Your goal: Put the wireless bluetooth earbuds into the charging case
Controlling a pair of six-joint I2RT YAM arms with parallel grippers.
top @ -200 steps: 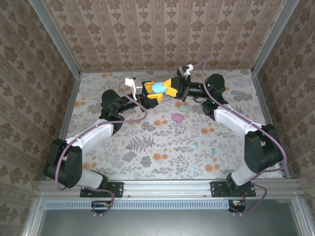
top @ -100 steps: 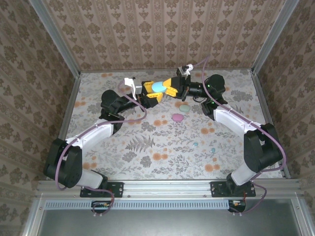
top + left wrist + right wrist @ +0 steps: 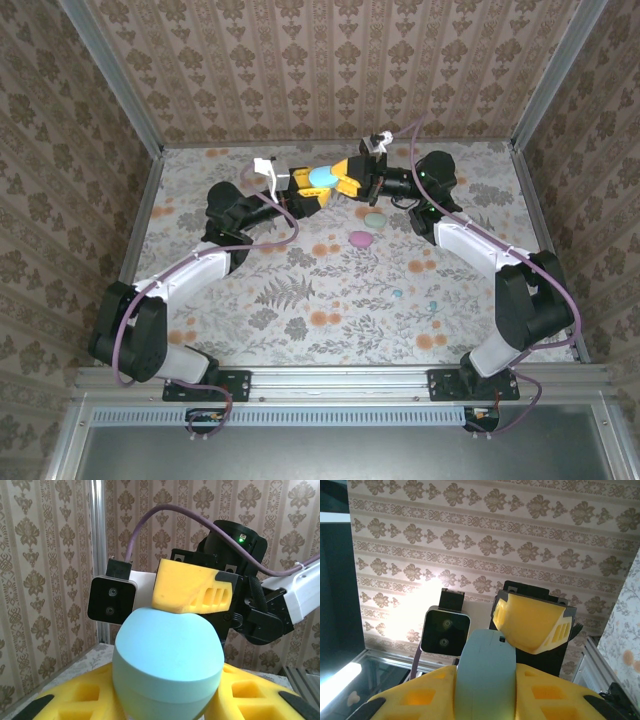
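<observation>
A light blue egg-shaped charging case (image 3: 322, 178) is held up above the back middle of the table, between both grippers. My left gripper (image 3: 311, 189) comes from the left and my right gripper (image 3: 343, 180) from the right. In the left wrist view the case (image 3: 167, 655) sits closed between my yellow fingers (image 3: 250, 695), pressed on both sides, with a right finger (image 3: 192, 590) resting on top. In the right wrist view the case (image 3: 485, 675) is clamped edge-on between my fingers (image 3: 545, 695). Two tiny earbuds (image 3: 397, 294) (image 3: 433, 306) lie on the table at the right.
A green case (image 3: 374, 219) and a pink case (image 3: 360, 238) lie on the floral table (image 3: 300, 300) just below the grippers. Patterned walls with metal posts (image 3: 140, 150) enclose the back and sides.
My left gripper's fingers have drawn in on the blue case. The case and the right arm stay where they were.
</observation>
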